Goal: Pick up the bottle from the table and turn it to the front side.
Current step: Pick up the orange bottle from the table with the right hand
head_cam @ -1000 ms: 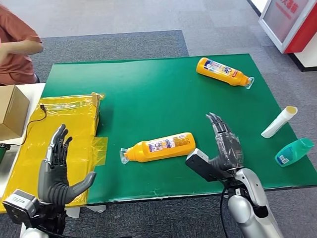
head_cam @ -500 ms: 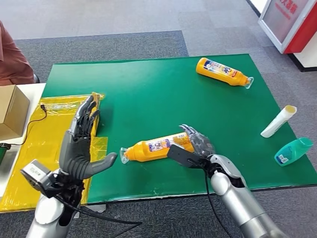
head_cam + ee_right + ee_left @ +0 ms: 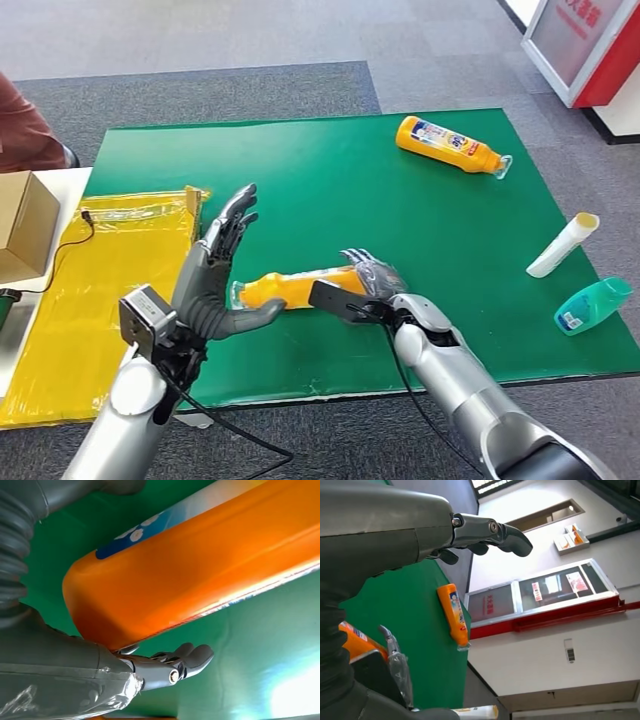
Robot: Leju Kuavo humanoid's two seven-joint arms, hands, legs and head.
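The orange plastic bottle with a clear cap (image 3: pixel 290 288) lay on its side near the front middle of the green table mat (image 3: pixel 340 190), cap end pointing left. The right hand (image 3: pixel 373 280) was at its base end, fingers open beside the bottle; the right wrist view showed the orange body (image 3: pixel 196 565) pressed against the fingers (image 3: pixel 181 662), but it was not gripping it. The left hand (image 3: pixel 215 275) was just beside the cap end, fingers spread and pointing far-right, thumb (image 3: pixel 253 320) stretched under the neck; cannot tell if it touched the bottle. It held nothing.

A second orange bottle with a blue label (image 3: pixel 449 145) lay at the far right of the mat. A white tube (image 3: pixel 562 245) and a teal plastic bottle (image 3: pixel 592 305) lay at the right edge. A yellow plastic sheet (image 3: pixel 83 290) covered the left side, cardboard box (image 3: pixel 23 225) to the left of it. A person's reddish sleeve (image 3: pixel 26 125) was at far left.
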